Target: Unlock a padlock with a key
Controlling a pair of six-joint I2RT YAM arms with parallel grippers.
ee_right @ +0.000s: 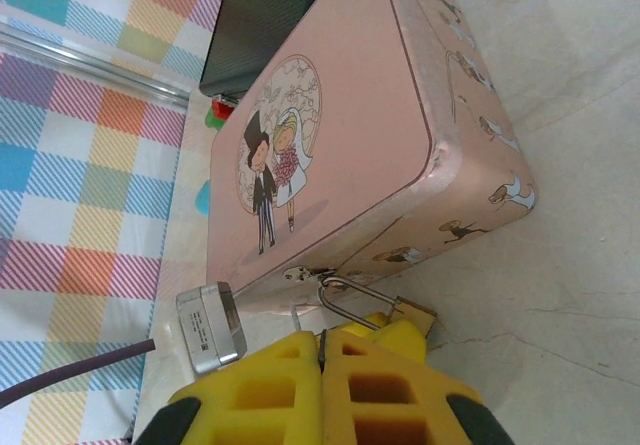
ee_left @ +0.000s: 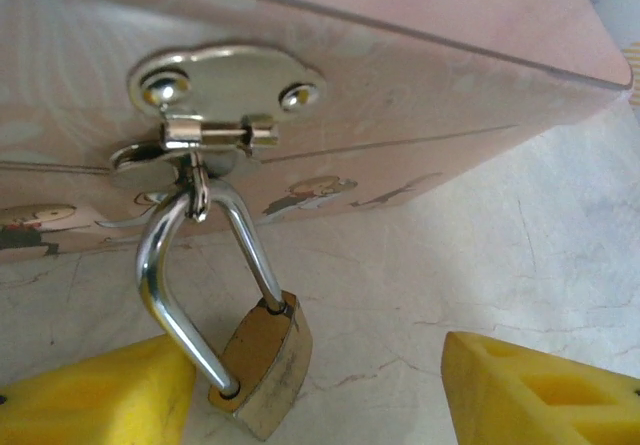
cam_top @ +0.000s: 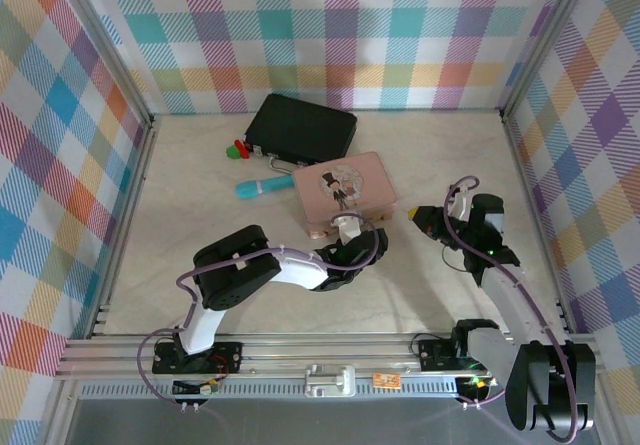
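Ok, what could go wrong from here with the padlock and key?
1. The left gripper is open, its fingers either side of the padlock, which hangs ungripped from the pink tin's hasp; a push from the key could swing it aside.
2. The key looks like a bare sliver between the right gripper's shut fingers, so it may twist or slip on contact.

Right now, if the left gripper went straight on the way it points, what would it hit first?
Probably the padlock, hanging from the hasp of the pink tin, between the open fingers of the left gripper; the tin's wall lies just behind, though depth is unclear.
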